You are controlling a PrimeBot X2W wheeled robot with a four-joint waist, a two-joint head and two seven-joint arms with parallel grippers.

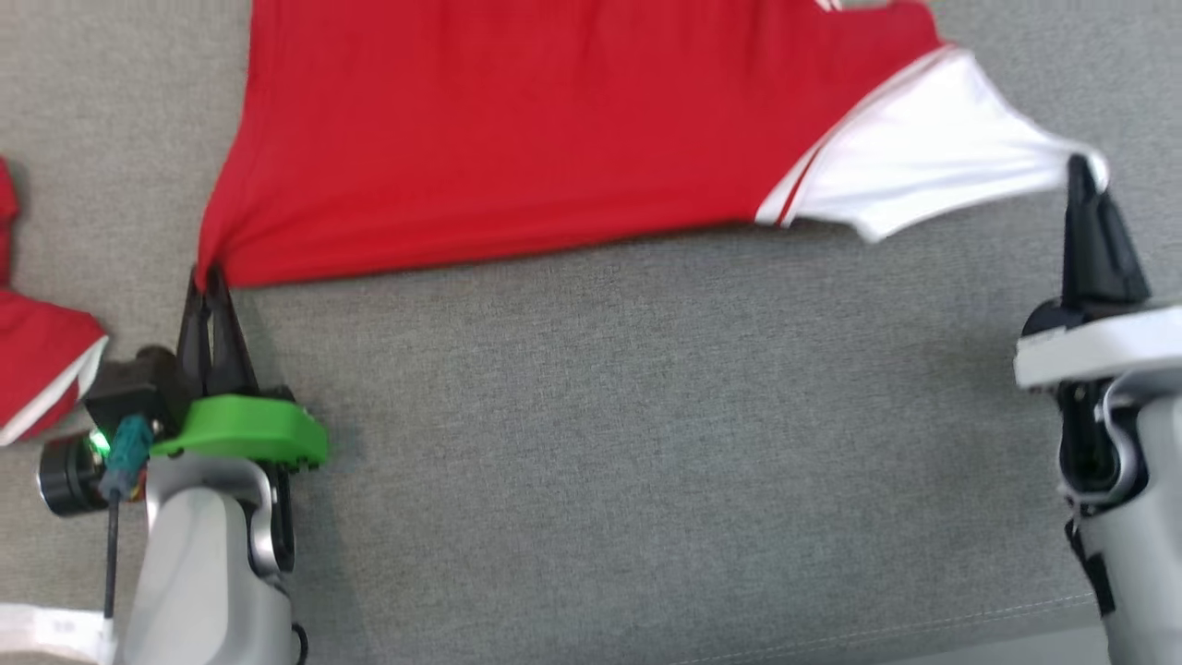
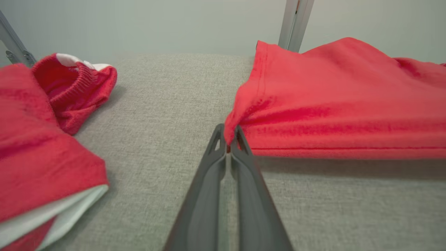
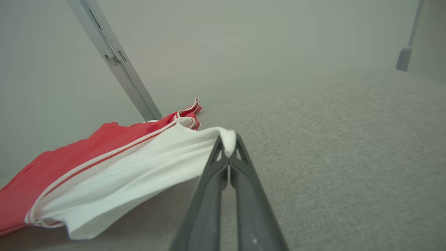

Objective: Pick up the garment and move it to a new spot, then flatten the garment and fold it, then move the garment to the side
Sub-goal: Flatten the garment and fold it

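The garment (image 1: 517,129) is a red shirt with a white sleeve (image 1: 914,157), stretched across the grey fabric surface. My left gripper (image 1: 208,277) is shut on its red bottom corner, seen close up in the left wrist view where the gripper (image 2: 228,137) pinches the red hem (image 2: 244,108). My right gripper (image 1: 1079,171) is shut on the tip of the white sleeve; in the right wrist view that gripper (image 3: 228,146) holds the white cloth (image 3: 146,164), which is lifted off the surface and pulled taut.
Another red and white garment (image 1: 42,360) lies at the left edge, also in the left wrist view as a red pile (image 2: 38,139). Metal frame posts (image 3: 115,59) stand at the back. The surface's front seam (image 1: 923,628) runs along the bottom.
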